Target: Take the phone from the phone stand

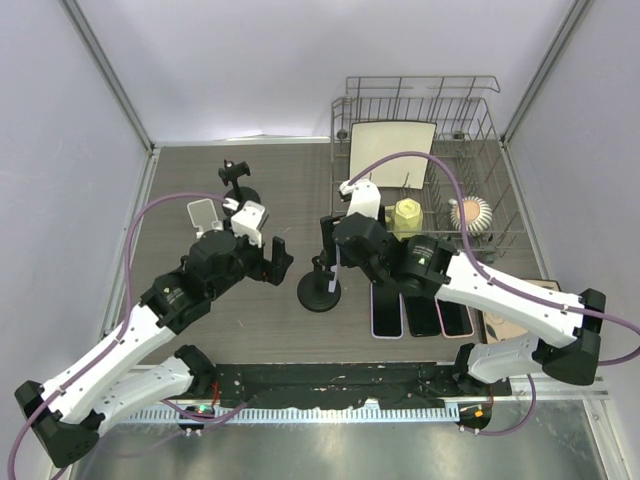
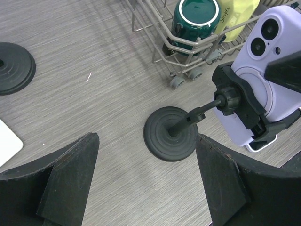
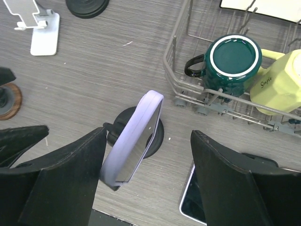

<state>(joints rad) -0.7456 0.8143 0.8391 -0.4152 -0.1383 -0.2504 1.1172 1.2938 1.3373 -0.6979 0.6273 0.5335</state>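
Note:
A lilac phone (image 2: pixel 265 70) sits clamped in a black phone stand with a round base (image 2: pixel 170 133) and an angled stem. In the right wrist view the phone (image 3: pixel 134 139) shows edge-on, tilted, above the base (image 3: pixel 159 136). My right gripper (image 3: pixel 148 174) is open and straddles the phone, with its left finger (image 3: pixel 66 179) close to the phone's back. My left gripper (image 2: pixel 146 188) is open and empty, a little to the left of the stand. From above, the stand (image 1: pixel 320 295) is mid-table between the left gripper (image 1: pixel 280 262) and the right gripper (image 1: pixel 335 250).
A wire dish rack (image 1: pixel 490 215) at the back right holds a green mug (image 3: pixel 235 59), a yellow mug (image 3: pixel 282 84) and a white plate (image 1: pixel 392 150). Several phones (image 1: pixel 420 315) lie flat right of the stand. A white stand (image 1: pixel 207 214) and another black stand (image 1: pixel 237 185) are at the left.

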